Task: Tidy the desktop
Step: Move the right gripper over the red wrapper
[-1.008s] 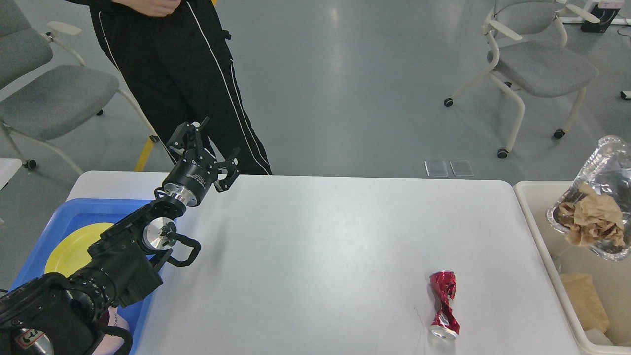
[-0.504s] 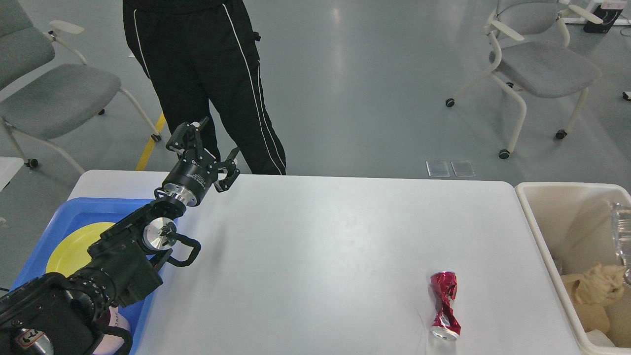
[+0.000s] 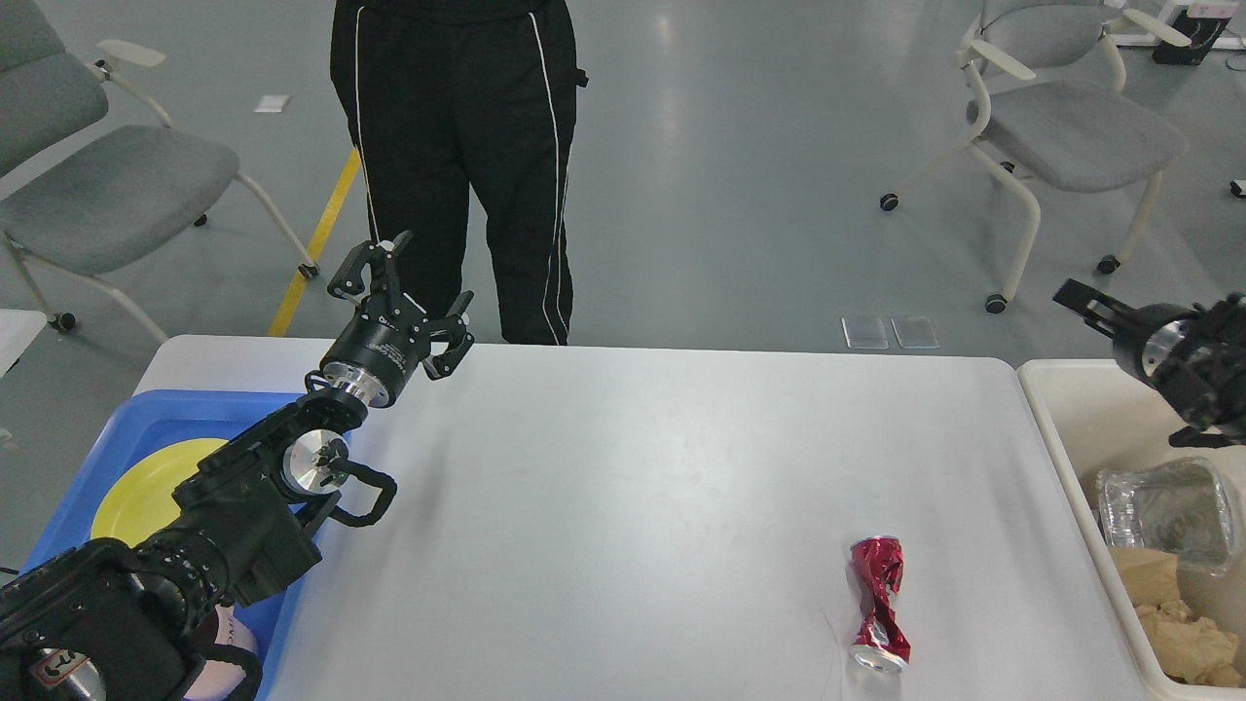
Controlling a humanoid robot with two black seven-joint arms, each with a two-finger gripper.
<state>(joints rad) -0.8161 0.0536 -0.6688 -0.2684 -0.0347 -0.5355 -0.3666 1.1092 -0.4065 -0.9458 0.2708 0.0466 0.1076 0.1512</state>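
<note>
The white desktop holds one crushed red can near its front right. My left gripper is open and empty, raised over the table's far left corner, above the blue tray. My right gripper enters from the right edge, above the far end of the cream bin. Its dark fingers are open. It holds nothing that I can see. A foil tray and crumpled brown paper lie in the bin.
A yellow plate lies in the blue tray, partly behind my left arm. A person in black trousers stands just beyond the table's far edge. Grey chairs stand at the far left and far right.
The foil tray with the brown paper dropped from the air into the bin. My right arm came into view over the bin. The person stepped to the right. My left arm stayed still.
</note>
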